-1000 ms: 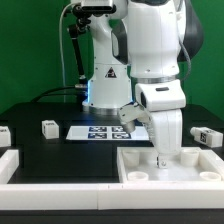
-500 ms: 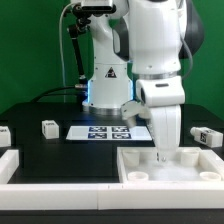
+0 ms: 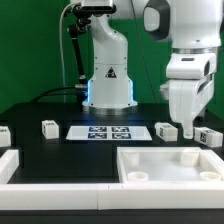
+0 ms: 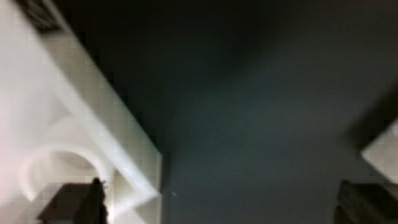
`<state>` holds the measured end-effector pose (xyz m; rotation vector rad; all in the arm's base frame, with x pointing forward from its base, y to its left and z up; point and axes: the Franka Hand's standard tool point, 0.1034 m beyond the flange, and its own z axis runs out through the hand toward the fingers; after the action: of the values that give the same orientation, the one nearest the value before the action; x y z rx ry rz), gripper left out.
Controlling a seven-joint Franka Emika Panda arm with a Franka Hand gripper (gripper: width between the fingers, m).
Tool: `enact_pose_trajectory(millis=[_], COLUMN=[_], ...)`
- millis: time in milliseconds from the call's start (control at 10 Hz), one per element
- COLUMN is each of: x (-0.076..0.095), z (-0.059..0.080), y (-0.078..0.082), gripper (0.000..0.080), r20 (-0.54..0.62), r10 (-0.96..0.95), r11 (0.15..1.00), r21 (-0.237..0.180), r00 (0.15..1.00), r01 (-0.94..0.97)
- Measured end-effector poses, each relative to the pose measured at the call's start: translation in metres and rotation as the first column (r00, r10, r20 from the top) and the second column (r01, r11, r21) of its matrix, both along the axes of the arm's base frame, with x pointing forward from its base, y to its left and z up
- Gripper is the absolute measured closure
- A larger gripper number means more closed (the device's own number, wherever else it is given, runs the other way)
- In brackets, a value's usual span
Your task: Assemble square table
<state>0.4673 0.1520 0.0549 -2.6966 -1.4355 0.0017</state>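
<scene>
The square table top, white with a raised rim, lies at the front on the exterior view's right. White tagged legs lie on the black table: two on the left and two on the right. My gripper hangs above the table behind the top, between the two right legs, touching neither. In the wrist view the gripper is open with dark table and an edge of the white top between its fingers. The top's rim and a round socket show to one side, and a blurred white piece shows at the other edge.
The marker board lies flat in the middle of the table, in front of the robot base. Low white border rails run along the front edge and the left side.
My gripper has lifted off the inside of the square table top and moved up and towards the exterior view's right, to behind the top near the right legs.
</scene>
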Motion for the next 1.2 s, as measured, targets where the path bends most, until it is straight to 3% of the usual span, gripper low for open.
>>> enact_pose_trajectory(millis=[500, 700, 800, 1000, 1100, 1200], x=[-0.004, -0.025, -0.029, -0.026, -0.031, -0.039], z=[-0.001, 0.001, 0.000, 0.001, 0.000, 0.000], y=[0.007, 0.053, 0.060, 0.055, 0.054, 0.052], gripper=[0.0150, 0.0150, 0.0150, 0.0150, 0.0150, 0.0150], r20=[-0.033, -0.057, -0.065, -0.074, -0.098, -0.168], r10=[-0.363, -0.505, -0.483, -0.483, -0.479, -0.493], r11=[0.932, 0.863, 0.876, 0.875, 0.877, 0.866], r21=[-0.014, -0.026, -0.035, -0.050, -0.083, -0.181], r00=[0.931, 0.861, 0.873, 0.872, 0.872, 0.854], r01=[0.362, 0.504, 0.482, 0.481, 0.473, 0.465])
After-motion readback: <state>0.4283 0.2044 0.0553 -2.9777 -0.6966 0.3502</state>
